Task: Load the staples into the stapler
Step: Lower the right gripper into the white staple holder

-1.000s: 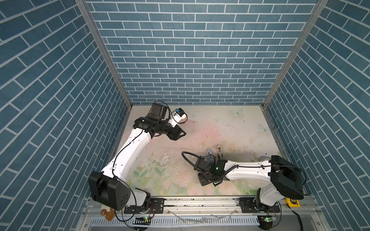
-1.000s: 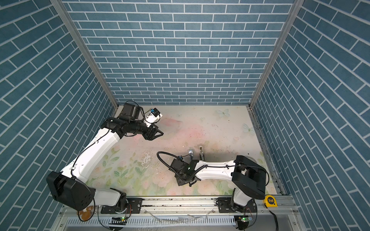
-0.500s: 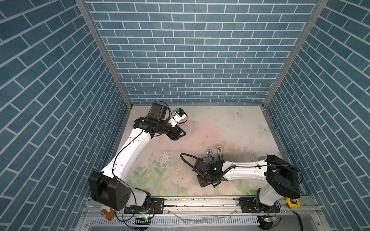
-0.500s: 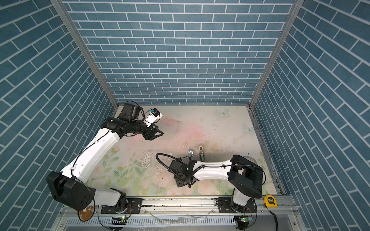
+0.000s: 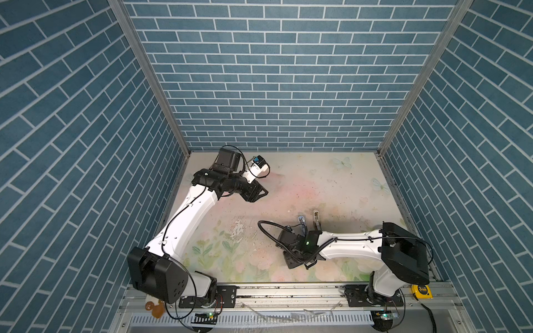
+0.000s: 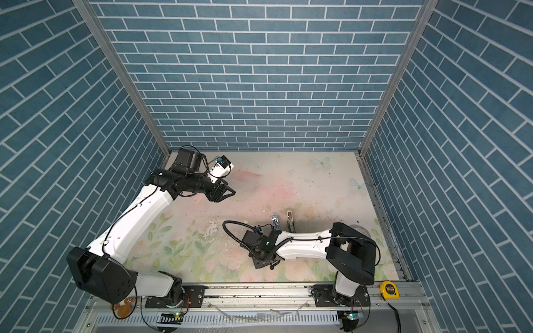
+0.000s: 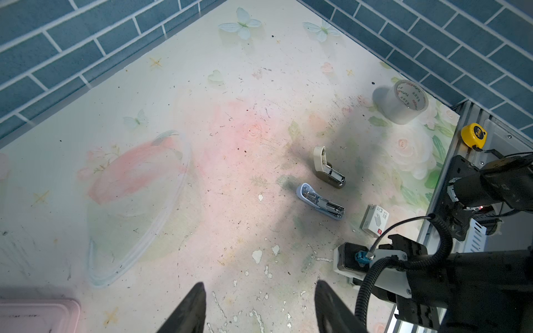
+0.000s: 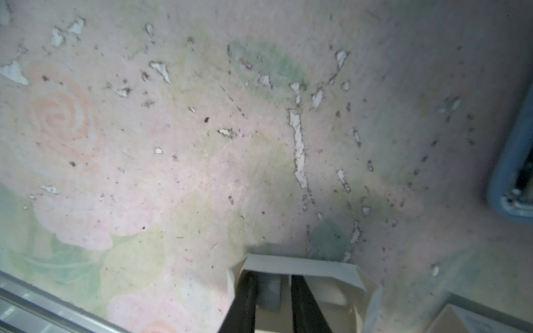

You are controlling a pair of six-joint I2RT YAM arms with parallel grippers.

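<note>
The staples are seen as a grey strip in the white card tray, flanked by the narrowly parted fingers of the right claw. Whether they are pinched cannot be told. The left claw is held apart and empty, well away. If the strip is caught off-centre, it may be snapped or dropped on the desk, and the light tray may be dragged up too. The blue stapler, lying near the right claw, could be knocked askew.
</note>
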